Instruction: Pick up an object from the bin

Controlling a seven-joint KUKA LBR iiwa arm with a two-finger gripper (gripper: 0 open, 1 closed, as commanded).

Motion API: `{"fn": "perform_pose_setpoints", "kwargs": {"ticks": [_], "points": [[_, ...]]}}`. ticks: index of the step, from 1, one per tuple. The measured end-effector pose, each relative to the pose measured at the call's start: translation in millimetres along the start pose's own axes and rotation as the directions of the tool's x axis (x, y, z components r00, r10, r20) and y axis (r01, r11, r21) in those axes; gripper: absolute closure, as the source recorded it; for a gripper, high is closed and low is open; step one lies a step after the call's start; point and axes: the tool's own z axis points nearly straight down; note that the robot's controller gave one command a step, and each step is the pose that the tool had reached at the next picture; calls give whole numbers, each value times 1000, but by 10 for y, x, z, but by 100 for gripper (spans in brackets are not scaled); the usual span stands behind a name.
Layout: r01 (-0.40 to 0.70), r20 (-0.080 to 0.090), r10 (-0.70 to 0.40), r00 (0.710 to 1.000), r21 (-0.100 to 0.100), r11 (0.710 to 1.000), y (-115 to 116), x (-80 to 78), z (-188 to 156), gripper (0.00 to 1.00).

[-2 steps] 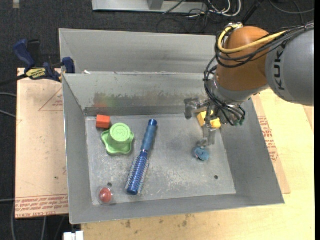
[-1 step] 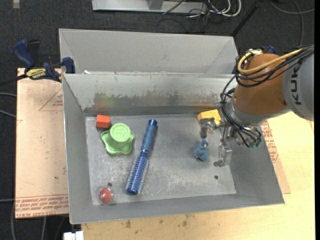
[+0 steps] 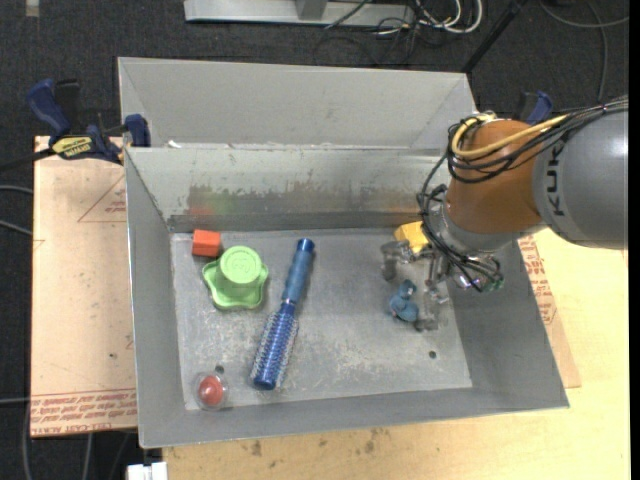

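Floor (image 3: 70,18): dark grey carpet, speckled, along top and left. Flat grey metal stand foot (image 3: 290,6) rests on it at top centre; tangle of black and white cables (image 3: 445,3) just beside, to its right. Bench (image 3: 600,438): pale wood, lower right. Light even.

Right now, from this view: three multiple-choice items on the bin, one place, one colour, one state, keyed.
1. Where in the grey metal bin is the small orange block? A) far-left corner B) near-right corner C) centre
2. The long bristled plastic brush is: A) green B) blue C) yellow
3. The brush: A) stands upright B) lies flat C) hangs over the rim
Key: 1 A, beside the green scalloped round lid; 2 B, handle and bristles are both blue; 3 B, it lies slantwise on the floor, well left of the pincer.
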Motion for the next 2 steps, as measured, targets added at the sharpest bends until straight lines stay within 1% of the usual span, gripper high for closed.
{"fn": "perform_pose_setpoints", "kwargs": {"ticks": [1,2], "points": [[-1,3,1,1000,1,1000,-7,-8,-30,100],[0,10,0,1000,7,1000,31,367,-1528,100]]}}
